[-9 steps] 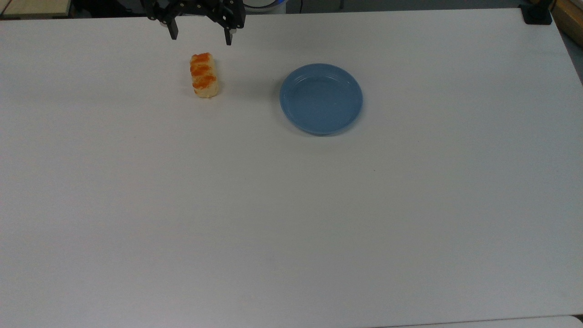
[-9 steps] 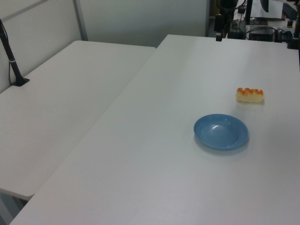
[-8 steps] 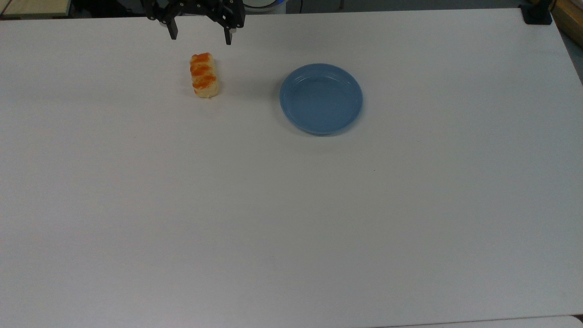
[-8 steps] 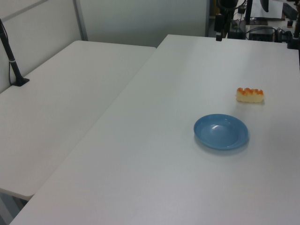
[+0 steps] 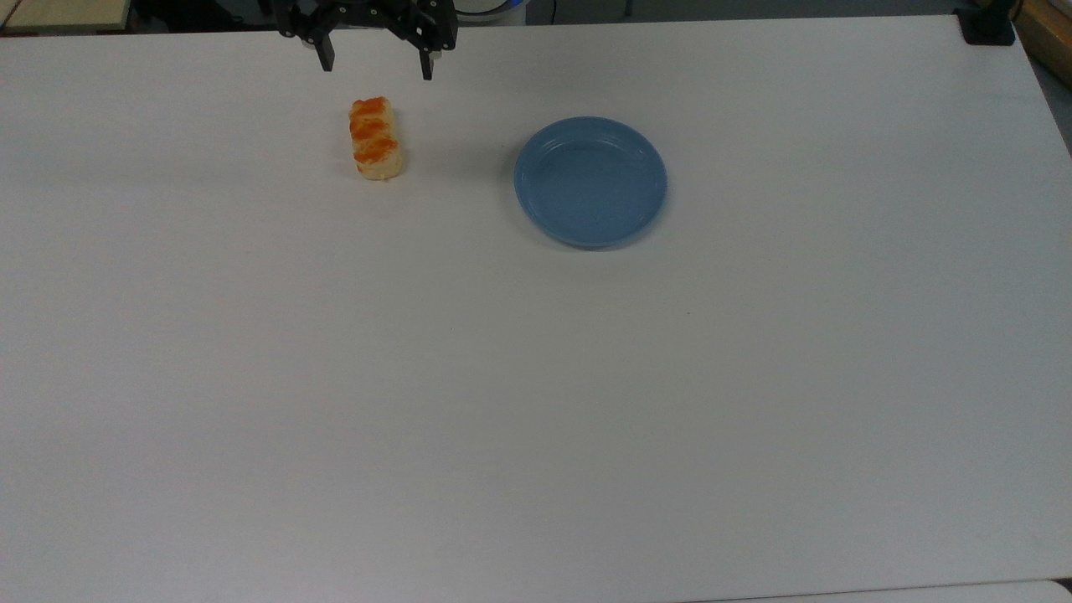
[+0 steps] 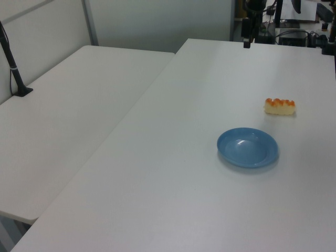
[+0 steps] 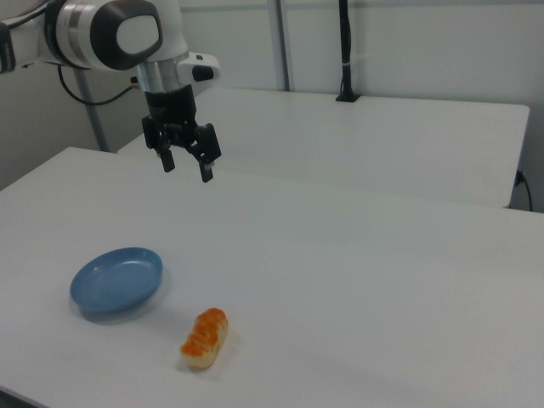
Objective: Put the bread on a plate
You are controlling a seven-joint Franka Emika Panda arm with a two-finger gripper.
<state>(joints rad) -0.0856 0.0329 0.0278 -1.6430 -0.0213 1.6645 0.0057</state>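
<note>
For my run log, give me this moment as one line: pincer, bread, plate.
pincer: open, raised, holding nothing | bread: on table, untouched, apart from plate | plate: empty | step: grasp not yet made

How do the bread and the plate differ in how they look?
The bread is oblong and pale yellow with orange-brown bumps; the plate is round, plain blue and glossy. The plate is wider than the bread is long. The bread stands taller; the plate is shallow. Both rest apart on the white table.
</note>
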